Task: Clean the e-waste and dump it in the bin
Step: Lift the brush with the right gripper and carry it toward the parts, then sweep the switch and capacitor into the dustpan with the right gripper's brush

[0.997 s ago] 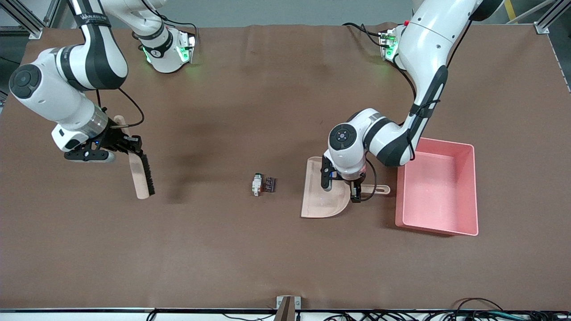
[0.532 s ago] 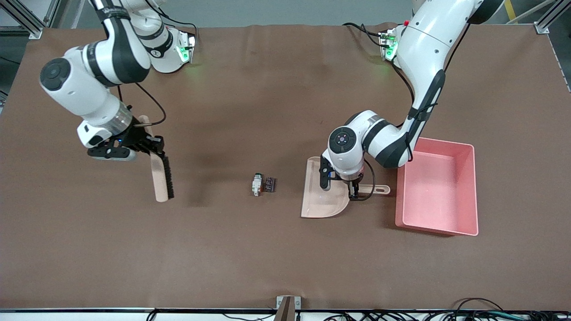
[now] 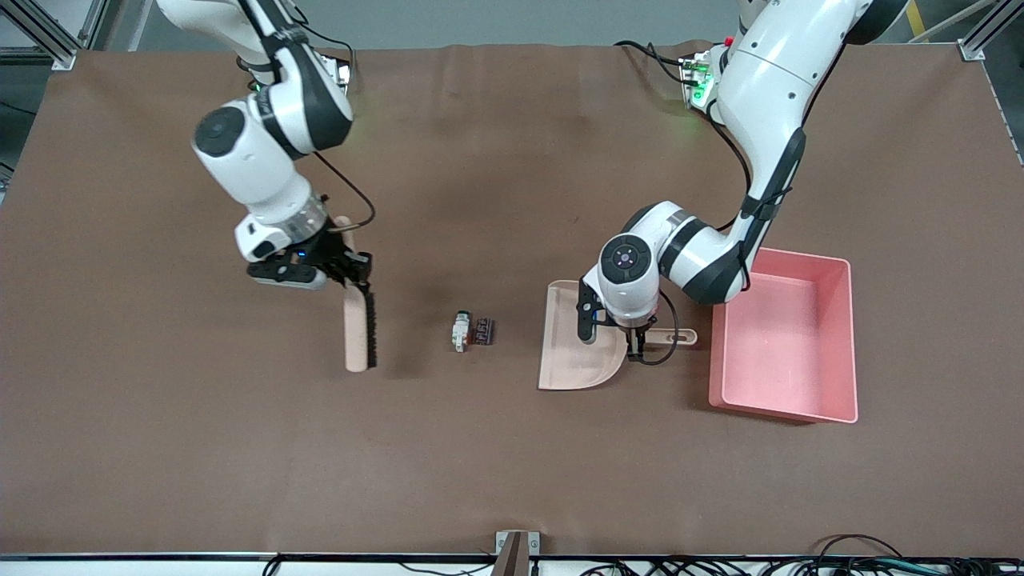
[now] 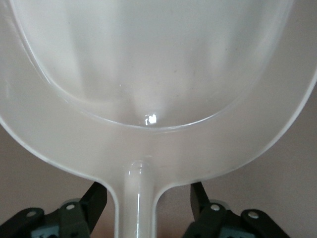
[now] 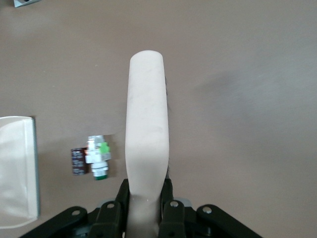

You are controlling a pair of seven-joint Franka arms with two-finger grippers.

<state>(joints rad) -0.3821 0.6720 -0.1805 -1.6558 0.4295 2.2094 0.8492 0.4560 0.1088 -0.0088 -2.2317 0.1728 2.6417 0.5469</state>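
Note:
The e-waste lies mid-table: a whitish part with green bits (image 3: 460, 330) (image 5: 98, 158) touching a dark ribbed block (image 3: 482, 330) (image 5: 78, 161). My right gripper (image 3: 352, 274) (image 5: 145, 191) is shut on the handle of a beige brush (image 3: 358, 328) (image 5: 147, 124), black bristles facing the e-waste, over the table toward the right arm's end. A beige dustpan (image 3: 572, 360) (image 4: 158, 74) (image 5: 17, 168) lies between the e-waste and the pink bin (image 3: 850, 336). My left gripper (image 3: 612, 336) (image 4: 147, 203) is open, a finger on either side of the dustpan's handle with gaps.
Brown cloth covers the whole table. The bin stands beside the dustpan's handle at the left arm's end. A small bracket (image 3: 516, 548) sits at the table edge nearest the front camera.
The right arm has carried the brush across the table toward the e-waste. The left gripper stays at the dustpan's handle, and the dustpan has barely shifted.

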